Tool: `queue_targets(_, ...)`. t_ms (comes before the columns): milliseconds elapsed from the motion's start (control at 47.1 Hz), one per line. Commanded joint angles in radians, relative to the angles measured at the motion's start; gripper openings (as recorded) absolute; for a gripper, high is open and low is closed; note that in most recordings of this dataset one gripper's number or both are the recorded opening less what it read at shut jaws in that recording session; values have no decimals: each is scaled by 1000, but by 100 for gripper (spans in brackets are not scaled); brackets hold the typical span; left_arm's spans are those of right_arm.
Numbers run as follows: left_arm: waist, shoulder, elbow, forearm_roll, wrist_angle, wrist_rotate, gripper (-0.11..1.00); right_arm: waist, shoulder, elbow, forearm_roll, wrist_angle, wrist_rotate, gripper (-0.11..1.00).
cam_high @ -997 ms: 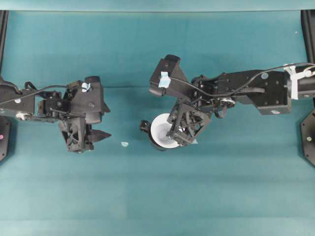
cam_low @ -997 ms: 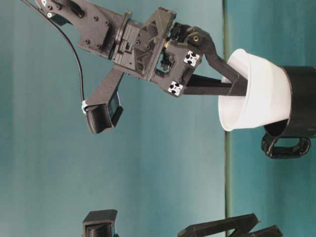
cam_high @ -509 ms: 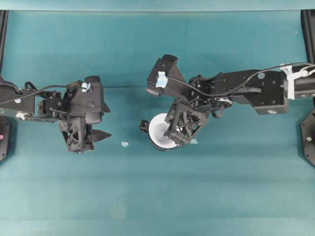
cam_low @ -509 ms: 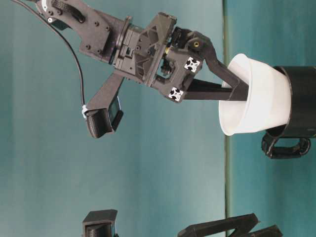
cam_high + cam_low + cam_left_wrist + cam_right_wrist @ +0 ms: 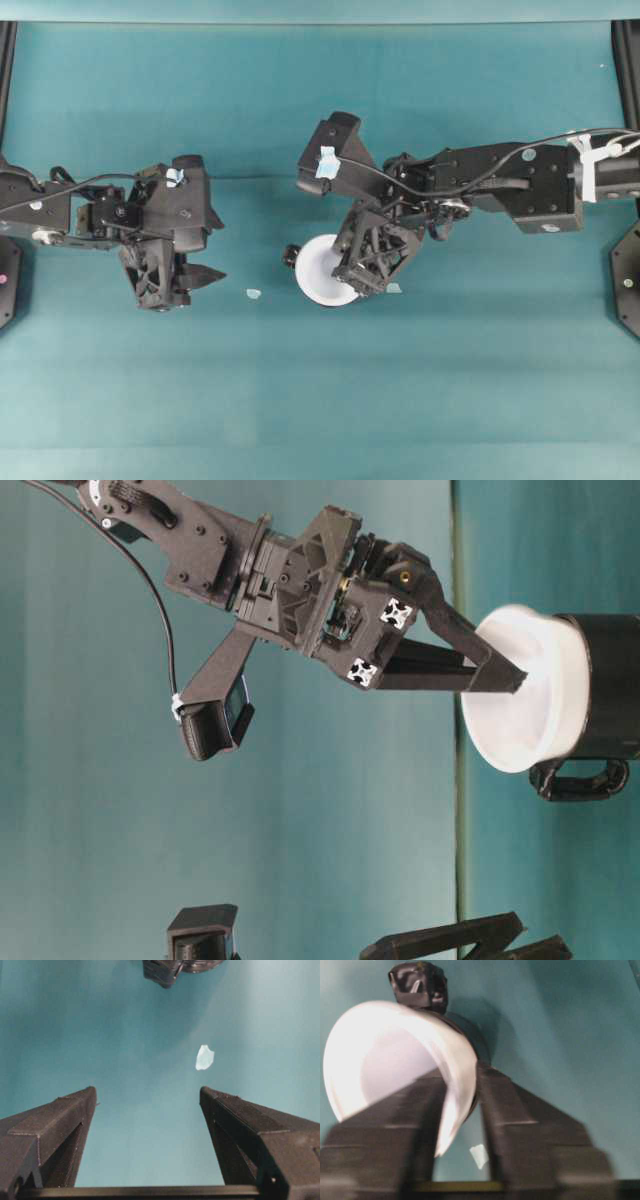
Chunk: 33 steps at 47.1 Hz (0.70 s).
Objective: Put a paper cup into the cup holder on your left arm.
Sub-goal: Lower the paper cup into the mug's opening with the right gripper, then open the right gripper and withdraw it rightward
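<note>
Dropped deeper into cup holder (image 5: 605,685): paper cup (image 5: 520,700); right claw (image 5: 495,670) loosened.

The paper cup (image 5: 395,1055) is motion-blurred in the right wrist view, and so are the right gripper's (image 5: 457,1125) fingers straddling its rim, so contact cannot be judged. The cup holder (image 5: 605,685) is cut off by the right edge of the table-level view; from overhead only its knob shows beside the cup. The left gripper (image 5: 470,942) is clipped by that view's bottom edge.
</note>
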Motion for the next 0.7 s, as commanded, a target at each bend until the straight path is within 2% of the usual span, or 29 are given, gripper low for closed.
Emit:
queue_targets(0,0,-8,-14,3,-8,-2,88,-6,-8,-20,-2,-2,8,35)
queue_targets(212,0,-6,-15,2,-8,-2,88,-20,-9,-20,-2,-5,9,78)
queue_targets(255,2,-6,-15,2,-8,-2,88,-25,-9,-20,-3,-5,9,83)
queue_targets(679,2,-5,-15,3,-8,-2,88,-26,-20,-12,-8,-8,9,85)
